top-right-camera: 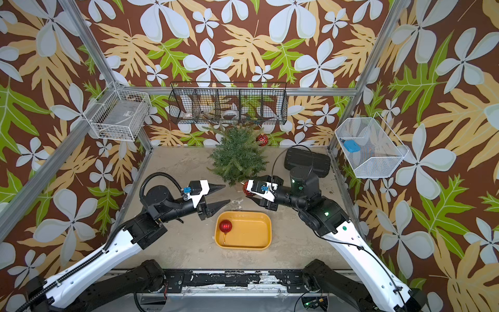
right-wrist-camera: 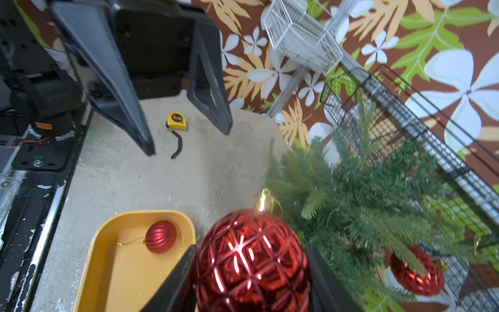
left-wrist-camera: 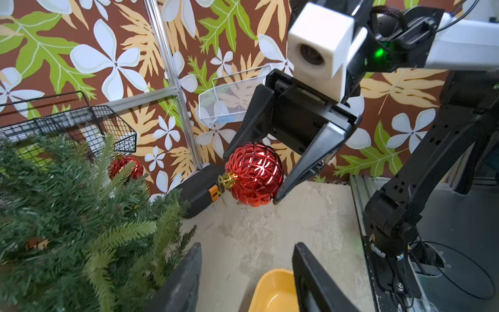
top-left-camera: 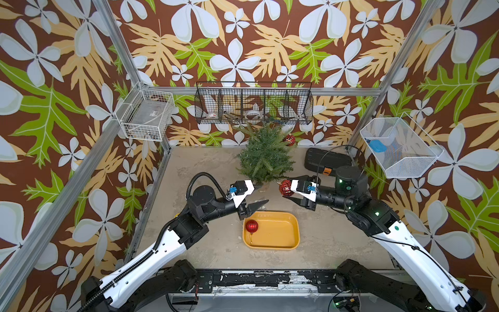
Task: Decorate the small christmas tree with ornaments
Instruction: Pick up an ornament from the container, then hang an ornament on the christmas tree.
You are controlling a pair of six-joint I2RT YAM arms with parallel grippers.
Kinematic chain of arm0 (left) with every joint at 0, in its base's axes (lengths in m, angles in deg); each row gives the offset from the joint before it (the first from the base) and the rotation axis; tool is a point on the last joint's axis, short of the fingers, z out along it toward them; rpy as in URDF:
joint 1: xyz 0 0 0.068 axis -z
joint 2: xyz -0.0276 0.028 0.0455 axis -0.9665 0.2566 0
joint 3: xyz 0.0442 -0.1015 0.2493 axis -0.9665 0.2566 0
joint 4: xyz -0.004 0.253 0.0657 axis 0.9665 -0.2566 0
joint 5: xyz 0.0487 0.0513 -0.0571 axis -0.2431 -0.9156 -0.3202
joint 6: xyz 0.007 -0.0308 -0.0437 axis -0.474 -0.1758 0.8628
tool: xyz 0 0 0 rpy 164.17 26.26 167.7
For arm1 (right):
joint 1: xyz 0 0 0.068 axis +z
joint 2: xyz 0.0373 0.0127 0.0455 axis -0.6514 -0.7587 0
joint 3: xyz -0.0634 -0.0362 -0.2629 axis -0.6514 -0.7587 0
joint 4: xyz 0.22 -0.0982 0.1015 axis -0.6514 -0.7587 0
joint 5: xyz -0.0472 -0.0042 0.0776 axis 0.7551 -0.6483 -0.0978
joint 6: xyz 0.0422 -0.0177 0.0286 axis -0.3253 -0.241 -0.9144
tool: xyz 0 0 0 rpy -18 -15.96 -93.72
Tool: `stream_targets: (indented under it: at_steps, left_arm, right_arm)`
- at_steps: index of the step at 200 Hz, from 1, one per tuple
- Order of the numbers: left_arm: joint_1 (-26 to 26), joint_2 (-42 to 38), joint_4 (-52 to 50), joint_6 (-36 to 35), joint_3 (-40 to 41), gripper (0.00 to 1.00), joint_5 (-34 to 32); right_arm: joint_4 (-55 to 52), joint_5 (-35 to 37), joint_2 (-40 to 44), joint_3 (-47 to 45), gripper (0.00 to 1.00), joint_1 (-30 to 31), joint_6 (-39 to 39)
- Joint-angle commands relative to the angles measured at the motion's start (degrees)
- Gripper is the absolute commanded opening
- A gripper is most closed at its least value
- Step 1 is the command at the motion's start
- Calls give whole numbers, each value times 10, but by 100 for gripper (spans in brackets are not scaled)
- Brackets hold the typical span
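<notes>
Three ornaments in play. The small christmas tree [top-left-camera: 264, 154] stands at the worktop's far edge, one lattice bauble [top-left-camera: 289, 139] apparently hung on it. The right gripper [left-wrist-camera: 252, 175] clamps a second lattice bauble [left-wrist-camera: 255, 174] beside the tree; next, its gold loop needs a branch. The left gripper [top-left-camera: 259, 198] is open, empty. Only the right wrist view shows a tape measure [right-wrist-camera: 176, 121]. A ribbed bauble [top-left-camera: 251, 226] waits in the yellow tray [top-left-camera: 293, 237].
</notes>
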Motion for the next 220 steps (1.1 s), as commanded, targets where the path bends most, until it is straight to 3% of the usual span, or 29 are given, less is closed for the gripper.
stream_targets:
  at_steps: [1,24,109,142,180,220]
  left_arm:
    - [1,14,99,80,-3,55,35]
    - [1,31,92,119,-23,57,31]
    - [1,85,45,154,-71,53,145]
    - [1,95,44,151,-66,44,179]
    - [1,98,47,146,-65,26,166]
    - [1,102,52,149,-74,24,160]
  right_arm:
    - [-12,-78,-1,22,41,-1,23]
    - [-17,-107,4,35,42,-1,23]
    - [-39,-136,13,53,42,-1,21]
    - [-34,-128,13,54,42,-1,20]
    - [-33,-125,13,55,42,-1,24]
    - [-23,-116,16,43,43,-1,21]
